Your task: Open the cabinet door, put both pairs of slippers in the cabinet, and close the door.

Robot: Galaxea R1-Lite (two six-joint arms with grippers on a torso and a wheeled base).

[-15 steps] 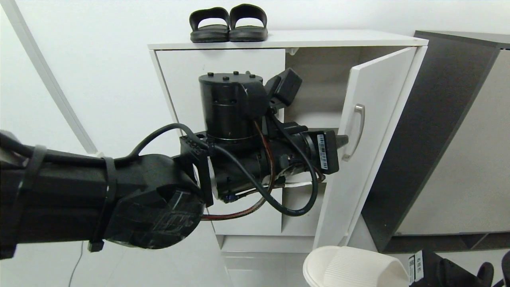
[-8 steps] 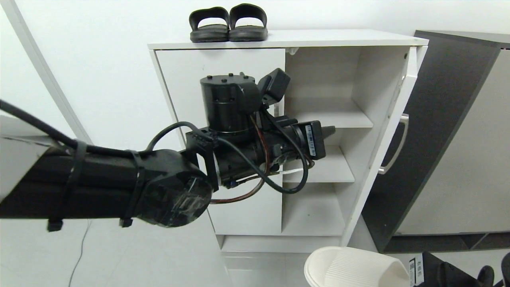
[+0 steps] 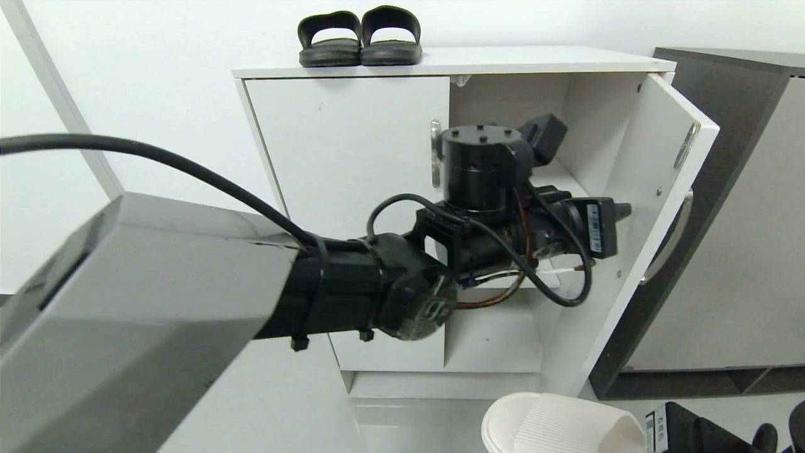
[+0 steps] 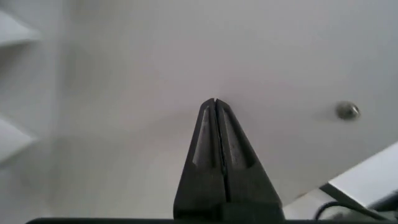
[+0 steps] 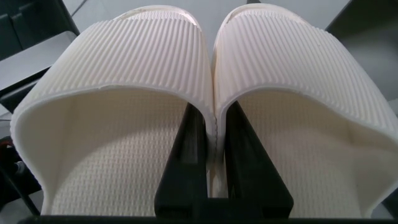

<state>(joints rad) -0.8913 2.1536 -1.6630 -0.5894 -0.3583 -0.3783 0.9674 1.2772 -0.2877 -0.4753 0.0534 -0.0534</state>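
Note:
A white cabinet (image 3: 352,63) stands ahead; its right door (image 3: 641,207) is swung wide open, showing shelves inside. My left gripper (image 3: 622,211) is shut with nothing in it, and its tip presses the door's inner face (image 4: 186,56). A pair of black slippers (image 3: 360,38) rests on the cabinet top. A pair of white ribbed slippers (image 3: 553,428) hangs low at the front right. My right gripper (image 5: 215,143) is shut on the touching inner sides of these two white slippers (image 5: 118,93).
The cabinet's left door (image 3: 346,157) is closed, with a metal handle (image 3: 435,154) at its edge. A dark grey cabinet (image 3: 723,220) stands right behind the open door. A white wall lies to the left.
The right door has swung from partly open to wide open. My left arm moved right and into the opening, following the door's inner face. The white slippers stayed low.

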